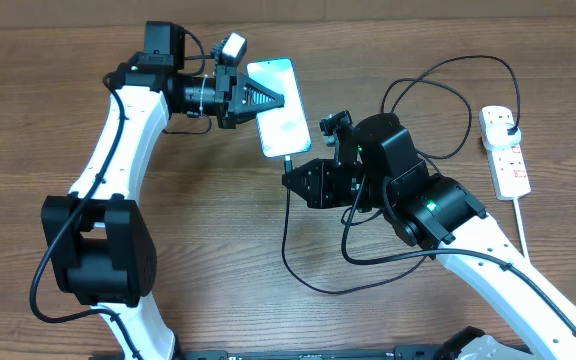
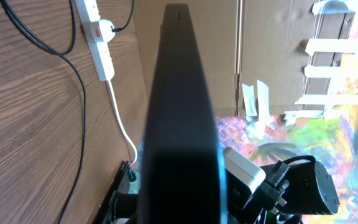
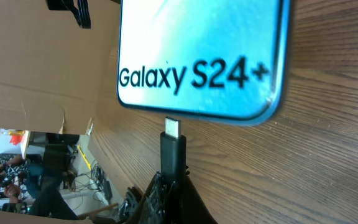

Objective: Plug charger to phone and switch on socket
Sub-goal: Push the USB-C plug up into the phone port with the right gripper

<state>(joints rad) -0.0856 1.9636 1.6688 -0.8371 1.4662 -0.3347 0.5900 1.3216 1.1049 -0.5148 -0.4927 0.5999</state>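
Observation:
The phone (image 1: 286, 125) has a light blue screen reading "Galaxy S24+" (image 3: 197, 56). My left gripper (image 1: 271, 100) is shut on it and holds it tilted above the table. In the left wrist view the phone shows edge-on as a black bar (image 2: 179, 112). My right gripper (image 1: 295, 172) is shut on the charger's connector (image 3: 173, 152). The metal tip (image 3: 172, 127) points at the phone's bottom edge and sits right against it, fully visible. The black cable (image 1: 286, 240) loops over the table to a white plug (image 1: 509, 128) in the white socket strip (image 1: 508, 165).
The socket strip also shows in the left wrist view (image 2: 99, 43), with its thick white cord (image 2: 123, 127) trailing off. The strip lies at the table's right edge. Slack cable loops lie behind and in front of the right arm. Cardboard walls stand beyond the table.

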